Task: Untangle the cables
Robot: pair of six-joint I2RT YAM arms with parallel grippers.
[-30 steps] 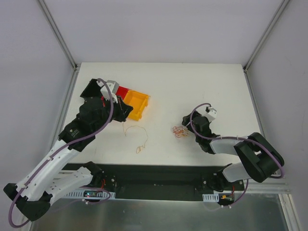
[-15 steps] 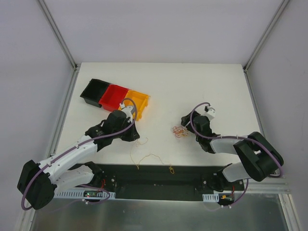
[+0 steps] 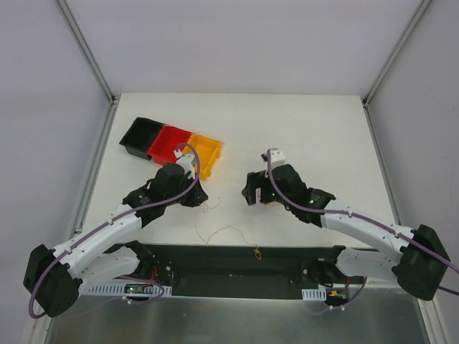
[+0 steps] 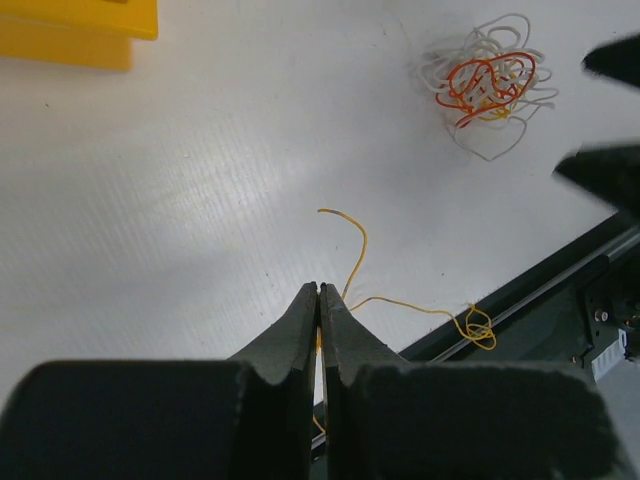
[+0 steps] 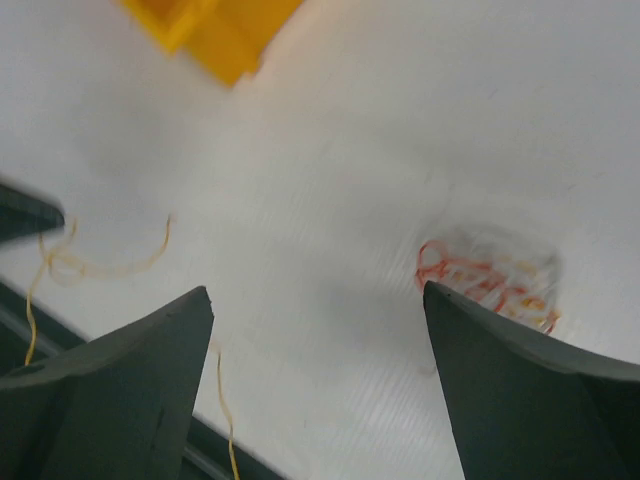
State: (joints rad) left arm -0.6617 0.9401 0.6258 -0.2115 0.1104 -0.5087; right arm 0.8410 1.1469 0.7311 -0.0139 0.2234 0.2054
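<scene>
Between my two claws on the white table [image 3: 323, 129] lies the work. My left claw [image 4: 320, 300] is pinched fully together on a thin yellow-tan wire strand [image 4: 363, 250]. The strand's long axis runs from my fingertips toward the table's near edge and ends in a small curl at the black rail [image 3: 237, 265]; a short free end hooks the other way.

The small tangle of orange and whitish thin wires [image 4: 487, 85] is a roundish clump, a little wider than deep, with no clear heading. It sits apart from the strand, under my right claw [image 5: 315, 290], whose jaws are spread wide and grip nothing; the clump lies just ahead of the right finger's tip.

A second ago my left claw was up over the yellow plastic bin [image 3: 208, 154], and my right arm lay folded back beside the tangle. Now the left is low, near that bin, and the right reaches over the clump with wider jaws.
</scene>
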